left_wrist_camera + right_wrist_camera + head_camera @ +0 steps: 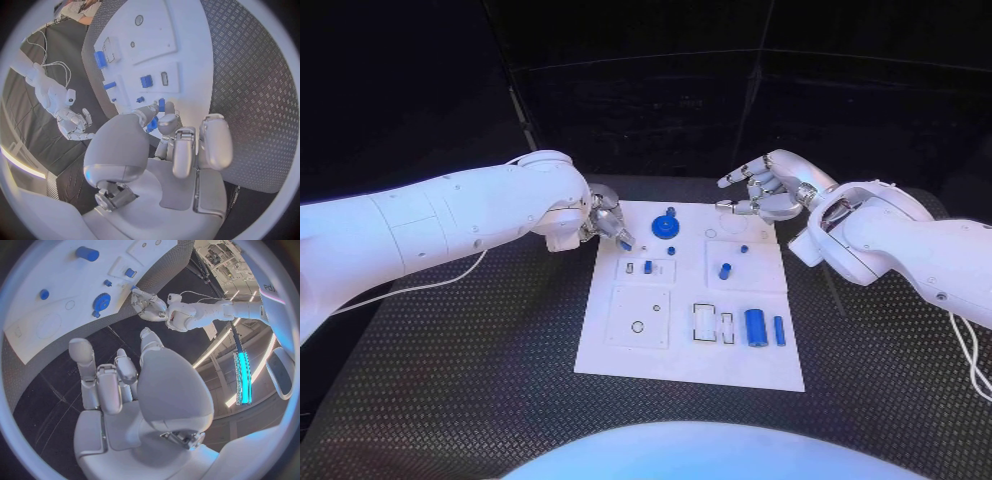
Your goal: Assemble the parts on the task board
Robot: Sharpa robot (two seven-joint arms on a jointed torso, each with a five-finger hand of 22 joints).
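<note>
The white task board [625,350] lies in the middle of the table. On it are a blue gear disc [665,226], a small peg [726,270], a thick blue cylinder [756,327] and a thin bar [779,330]. My left hand [606,225] is at the board's far left corner and pinches a small blue part [152,124] between thumb and finger, just above the board. My right hand [764,195] hovers over the board's far right corner, fingers apart and holding nothing. The right wrist view has the gear [101,301] and my left hand [150,305] beyond it.
The black ribbed table [459,380] surrounds the board on all sides. The board carries several empty recesses, among them a round hole [638,326] and a rectangular slot [705,322]. A white cable [430,283] trails under my left arm.
</note>
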